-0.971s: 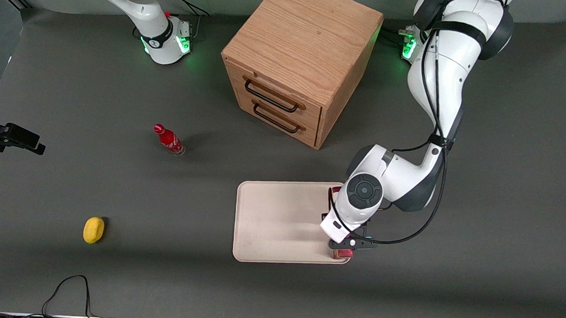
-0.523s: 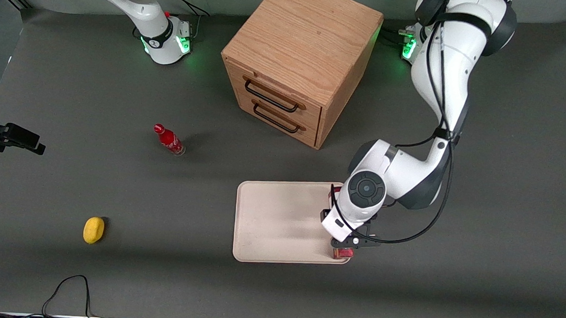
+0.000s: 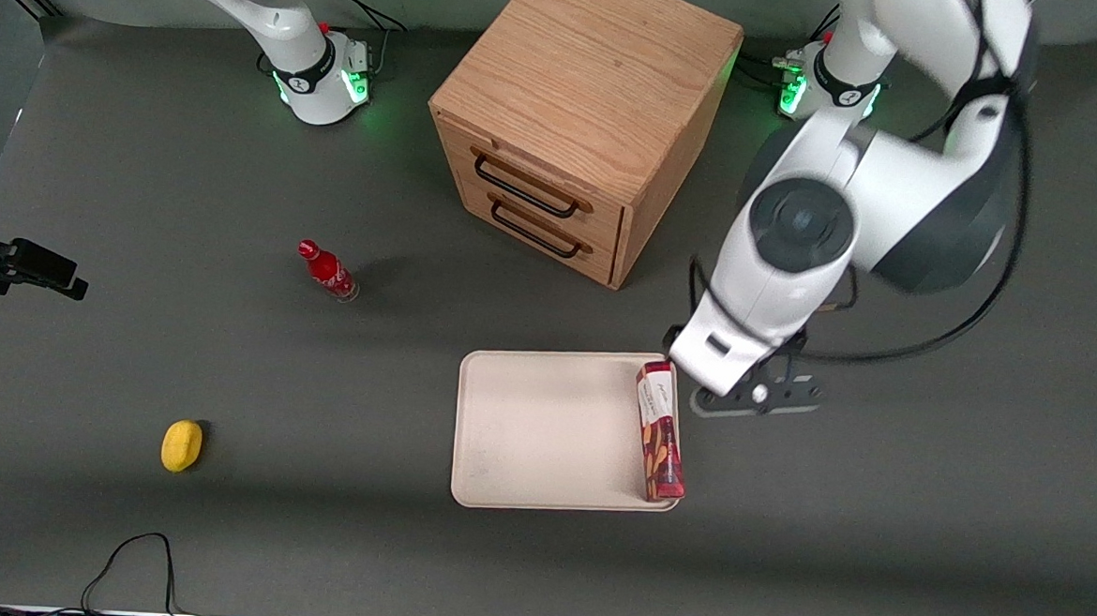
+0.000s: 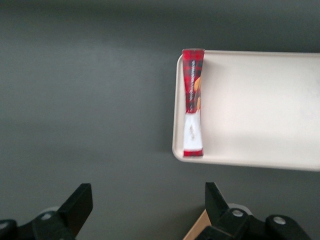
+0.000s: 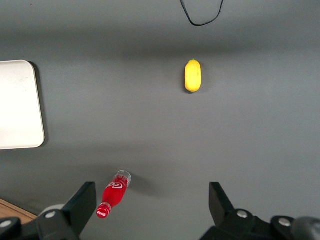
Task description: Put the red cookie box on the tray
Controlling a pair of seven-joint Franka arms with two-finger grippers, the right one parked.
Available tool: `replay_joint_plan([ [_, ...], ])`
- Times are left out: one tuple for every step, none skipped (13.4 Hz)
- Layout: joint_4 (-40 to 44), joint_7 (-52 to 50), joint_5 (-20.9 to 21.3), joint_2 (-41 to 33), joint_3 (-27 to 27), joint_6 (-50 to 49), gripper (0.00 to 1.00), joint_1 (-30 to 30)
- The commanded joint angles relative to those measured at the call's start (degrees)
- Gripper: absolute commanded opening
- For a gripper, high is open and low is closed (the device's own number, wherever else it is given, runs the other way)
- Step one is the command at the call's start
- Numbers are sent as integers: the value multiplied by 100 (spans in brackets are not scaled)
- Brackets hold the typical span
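The red cookie box [image 3: 660, 431] lies flat in the tray [image 3: 542, 430], along the short rim toward the working arm's end, with its white end farther from the front camera. The left wrist view shows the box [image 4: 193, 115] against the rim of the tray [image 4: 260, 110], free of any grip. The left arm's gripper [image 3: 752, 396] is open and empty. It hangs high above the table beside the tray's corner, apart from the box. In the left wrist view the gripper [image 4: 145, 200] has its fingers [image 4: 80, 202] spread wide over bare table.
A wooden drawer cabinet [image 3: 582, 122] stands farther from the front camera than the tray. A small red bottle [image 3: 327, 271] and a yellow fruit [image 3: 182, 445] lie toward the parked arm's end. A black cable [image 3: 136, 559] loops at the table's near edge.
The gripper has let go of the box, risen and drawn away from the front camera, off the tray. The box, earlier covered by the hand, now lies in full view.
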Motion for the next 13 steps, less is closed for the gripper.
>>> replay_joint_plan([
  [-269, 950, -356, -540, 22, -536, 100, 419],
  [-278, 1372, -471, -681, 22, -739, 100, 621],
  [-330, 1759, -490, -813, 22, -889, 100, 797],
  [-461, 2067, -490, -945, 22, -951, 100, 938],
  [-636, 2296, -490, -1077, 30, -917, 100, 1088],
  [-751, 2534, -490, -1191, 31, -925, 100, 1246],
  [-918, 2893, -481, -1314, 39, -925, 100, 1413],
  [-1198, 3210, -472, -1515, 48, -847, 100, 1632],
  [-1549, 3396, -463, -1735, 48, -629, 100, 1825],
  [-1961, 3658, -455, -2016, 57, -348, 100, 1993],
  [-2374, 3896, -446, -2271, 57, -110, 100, 2108],
  [-2596, 3924, -437, -2395, 57, 5, 100, 2196],
  [-2650, 3925, -437, -2396, 57, 6, 100, 2344],
])
